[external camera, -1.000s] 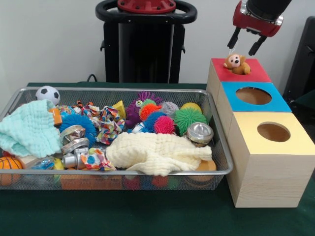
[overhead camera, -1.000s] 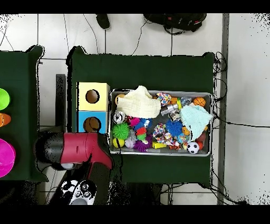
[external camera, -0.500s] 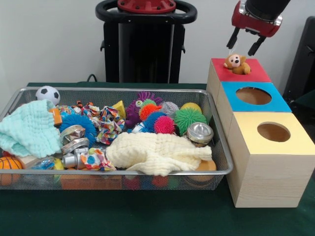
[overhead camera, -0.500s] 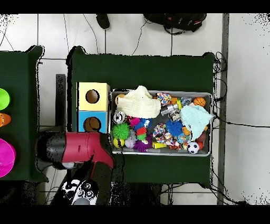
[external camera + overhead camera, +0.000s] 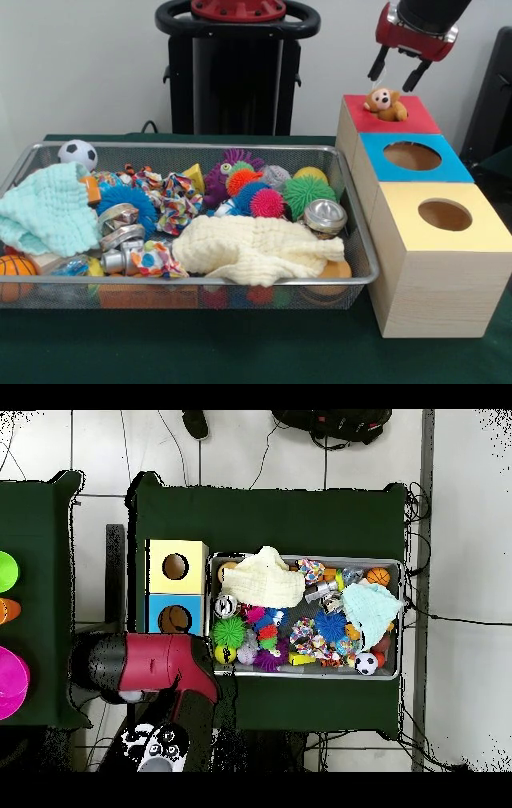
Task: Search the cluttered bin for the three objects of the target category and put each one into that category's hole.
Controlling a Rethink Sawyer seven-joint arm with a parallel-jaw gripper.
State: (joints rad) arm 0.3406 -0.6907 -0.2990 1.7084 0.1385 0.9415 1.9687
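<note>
Monkey [image 5: 385, 103] sits on the red box [image 5: 360, 116] right below the claw [image 5: 395, 70], slumped over that box's hole, so it looks wedged at the mouth and not yet dropped through. The claw hangs just above it with both fingers spread wide and nothing between them, which suggests the toy was let go there as a soft-toy deposit. From above the arm [image 5: 150, 665] covers the red box, so nothing there can be checked.

Three boxes stand in a row: red under the claw, blue [image 5: 412, 158] next toward the camera, yellow [image 5: 445, 232] nearest; each has one round hole, and the blue and yellow holes are open and empty.

Well off to the claw's side, the bin [image 5: 356, 240] holds the clutter. Two cloths lie on top, a cream one [image 5: 256, 248] and a mint one [image 5: 48, 210]. One purple spiky rubber toy shows, likely another target. Spiky balls number at least four. One soccer ball [image 5: 78, 152], one basketball [image 5: 14, 268], several metal tins [image 5: 324, 216].
</note>
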